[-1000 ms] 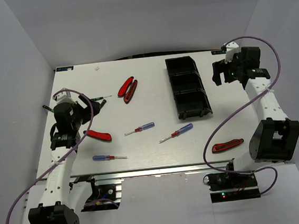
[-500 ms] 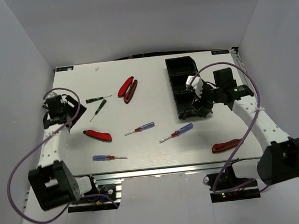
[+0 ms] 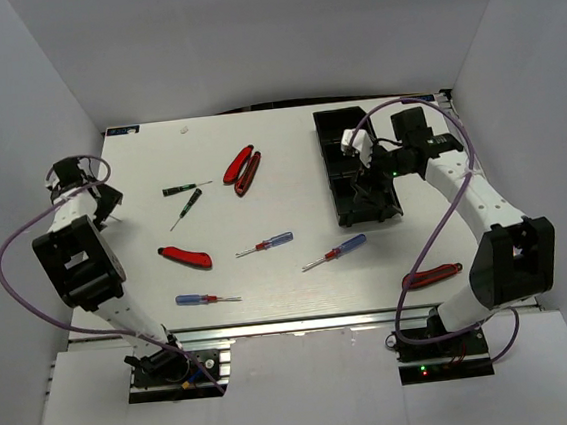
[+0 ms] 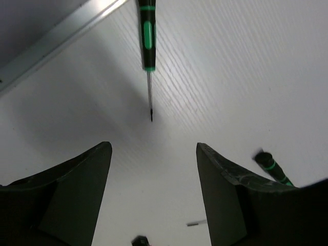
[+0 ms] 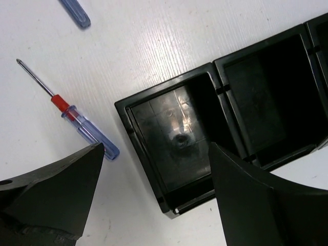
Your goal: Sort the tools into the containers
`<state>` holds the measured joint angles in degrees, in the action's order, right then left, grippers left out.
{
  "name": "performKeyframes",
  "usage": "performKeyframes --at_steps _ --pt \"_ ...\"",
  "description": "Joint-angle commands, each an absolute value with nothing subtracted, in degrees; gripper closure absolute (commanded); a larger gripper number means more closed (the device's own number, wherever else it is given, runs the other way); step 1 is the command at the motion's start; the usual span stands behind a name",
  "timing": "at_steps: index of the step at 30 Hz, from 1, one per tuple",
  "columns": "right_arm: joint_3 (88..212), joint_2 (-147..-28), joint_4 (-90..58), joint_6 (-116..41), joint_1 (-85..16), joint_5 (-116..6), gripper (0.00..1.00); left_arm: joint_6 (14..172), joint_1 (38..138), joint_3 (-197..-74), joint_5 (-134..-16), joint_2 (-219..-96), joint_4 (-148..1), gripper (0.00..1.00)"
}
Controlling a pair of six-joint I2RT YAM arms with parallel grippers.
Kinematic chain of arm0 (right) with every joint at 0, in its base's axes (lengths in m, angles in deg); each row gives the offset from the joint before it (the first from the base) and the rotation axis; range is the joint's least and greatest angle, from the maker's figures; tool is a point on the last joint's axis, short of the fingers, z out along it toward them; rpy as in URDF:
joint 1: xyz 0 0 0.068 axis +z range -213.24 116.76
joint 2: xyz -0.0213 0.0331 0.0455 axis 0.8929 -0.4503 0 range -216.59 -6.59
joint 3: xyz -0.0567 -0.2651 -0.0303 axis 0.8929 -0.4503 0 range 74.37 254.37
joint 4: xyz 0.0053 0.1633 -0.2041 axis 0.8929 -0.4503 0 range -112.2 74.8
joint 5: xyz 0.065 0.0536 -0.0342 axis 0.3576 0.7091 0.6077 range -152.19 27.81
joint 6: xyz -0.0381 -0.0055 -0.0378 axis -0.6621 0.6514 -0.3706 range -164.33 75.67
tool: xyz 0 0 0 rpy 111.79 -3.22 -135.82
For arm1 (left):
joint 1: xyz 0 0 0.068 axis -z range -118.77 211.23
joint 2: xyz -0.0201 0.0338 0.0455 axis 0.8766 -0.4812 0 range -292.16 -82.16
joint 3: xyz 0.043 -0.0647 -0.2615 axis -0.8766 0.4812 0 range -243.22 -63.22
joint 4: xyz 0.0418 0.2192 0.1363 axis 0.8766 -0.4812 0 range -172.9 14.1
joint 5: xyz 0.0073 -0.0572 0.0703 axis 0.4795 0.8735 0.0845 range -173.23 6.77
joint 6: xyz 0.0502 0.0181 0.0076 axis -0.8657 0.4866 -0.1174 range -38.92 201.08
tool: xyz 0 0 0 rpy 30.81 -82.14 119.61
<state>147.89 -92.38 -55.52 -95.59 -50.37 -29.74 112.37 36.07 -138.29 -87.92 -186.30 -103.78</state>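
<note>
Right wrist: jaws wide, empty, over end compartment of black tray

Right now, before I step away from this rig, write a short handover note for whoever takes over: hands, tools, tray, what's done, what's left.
Left hand: open, empty, at the white table's left edge; a thin green-handled screwdriver lies ahead.
Right hand: open, empty, over the near compartment of the long black three-compartment plastic tray.
On the table: blue-and-red-handled screwdrivers, red-handled cutters.
Done: nothing; visible compartments look empty. Left: every tool.
</note>
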Motion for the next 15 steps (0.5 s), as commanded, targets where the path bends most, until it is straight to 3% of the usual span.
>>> performKeyframes --at_steps 1,10,15 --pt "150.7 -94.0 -54.3 -94.9 -50.4 -26.7 0.11 111.7 36.1 -144.7 -95.5 -188.3 -106.0 0.23" --pt "152.4 -97.5 -53.8 -95.0 -51.5 -26.1 0.11 108.9 36.2 -154.4 -101.8 -197.9 -106.9 0.3" --pt "159.2 -101.8 -58.1 -95.9 -52.1 -24.8 0.11 107.4 36.9 -156.7 -102.7 -201.4 -106.8 0.33"
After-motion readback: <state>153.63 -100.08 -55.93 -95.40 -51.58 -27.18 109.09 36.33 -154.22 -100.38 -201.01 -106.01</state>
